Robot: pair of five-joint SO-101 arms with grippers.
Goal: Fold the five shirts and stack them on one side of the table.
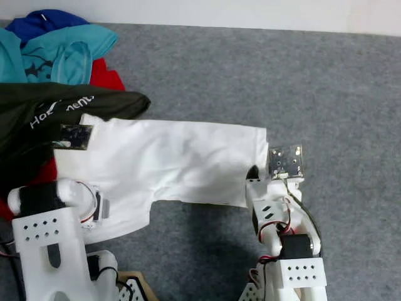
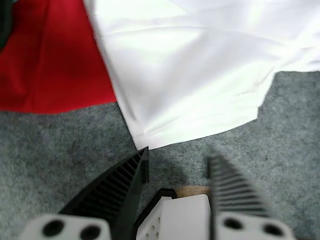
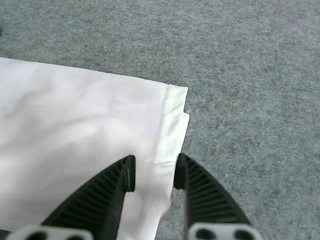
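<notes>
Tabletop with five shirts, seen from above and from both wrists. The white shirt (image 1: 175,163) lies spread flat across the middle of the grey table (image 1: 332,88), its long axis running side to side and one sleeve lying toward the near left; the other four shirts are heaped unfolded at the far left corner. There the dark shirt (image 1: 56,106), with pale lettering, lies under the white shirt's left end; behind it lie the teal shirt (image 1: 66,50) and the blue shirt (image 1: 44,22); the red shirt (image 1: 108,76) shows beside the teal one.

Right gripper (image 3: 154,172) — at the white shirt's right hem, near that edge's mid-length; its jaws stand a little apart, one fingertip (image 3: 127,175) over the cloth and the other at the hem's outer edge, the folded hem lying between them; whether the tips press on the fabric cannot be told.

Left gripper (image 2: 177,167) — jaws spread wide, holding nothing, above bare grey table just beside a lower edge of the white shirt; the red shirt lies next to that edge, touching the white cloth along one side.
</notes>
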